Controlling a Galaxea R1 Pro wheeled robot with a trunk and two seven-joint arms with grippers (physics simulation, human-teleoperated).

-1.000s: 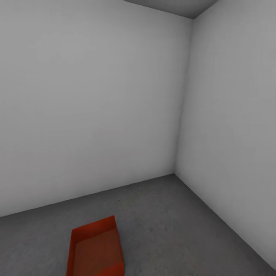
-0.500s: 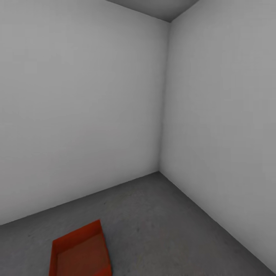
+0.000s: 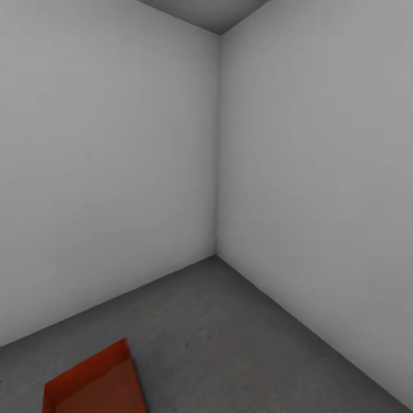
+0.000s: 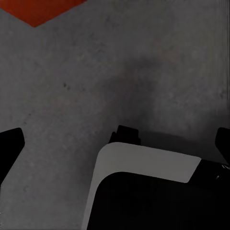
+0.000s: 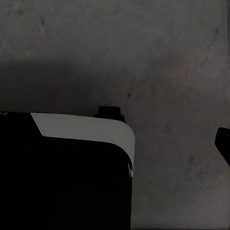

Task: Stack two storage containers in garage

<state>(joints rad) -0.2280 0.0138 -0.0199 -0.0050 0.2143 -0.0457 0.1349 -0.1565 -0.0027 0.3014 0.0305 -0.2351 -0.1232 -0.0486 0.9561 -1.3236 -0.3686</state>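
1. A bare corner of the garage is being shown in the head view, where two plain white-grey walls [image 3: 115, 172] are meeting along a vertical seam.
2. The floor [image 3: 229, 338] is being seen as dark grey, speckled concrete running up to both walls.
3. One orange-red storage container [image 3: 94, 384] is being shown lying on that concrete with its open top up, well apart from the walls and cut by the picture's edge.
4. In the left wrist view, the left pincer [image 4: 115, 143] is being held above the concrete, with dark fingertips [image 4: 9, 143] showing at both sides of the picture and bare floor between them; the fingers are spread wide and nothing is being gripped.
5. A corner of the orange-red container [image 4: 40, 9] is being seen in that view, ahead of the left pincer and apart from its fingertips.
6. A white-and-black part of the robot's body [image 4: 148, 191] is being seen under the left pincer, casting a shadow on the concrete.
7. In the right wrist view, one dark fingertip [image 5: 223, 143] of the right pincer is being shown over concrete; whether that pincer is spread or closed cannot be told.
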